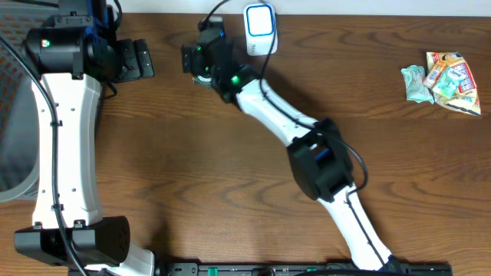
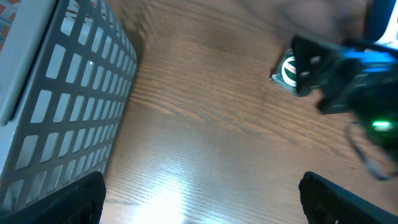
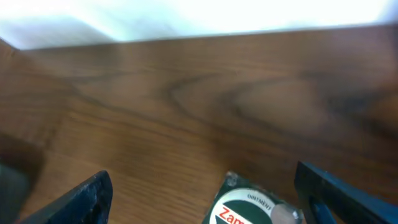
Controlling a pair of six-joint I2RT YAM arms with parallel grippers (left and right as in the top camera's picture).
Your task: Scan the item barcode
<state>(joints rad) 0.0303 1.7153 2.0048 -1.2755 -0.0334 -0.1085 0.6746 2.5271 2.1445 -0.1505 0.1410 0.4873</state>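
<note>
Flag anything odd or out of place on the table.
Nothing spilled or broken. Only the packets stand out: a crumpled heap at the right edge of the table, far from the scanner. The box lies between the open jaws of the right gripper.

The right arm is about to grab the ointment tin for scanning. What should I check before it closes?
1. Right gripper open: ok.
2. Ointment tin between its jaws: ok, though off-centre, nearer one side.
3. Scanner unobstructed: ok.
4. Which face of the tin carries the code: cannot tell, only the printed top shows.
5. Left gripper open and away from the tin: ok.
</note>
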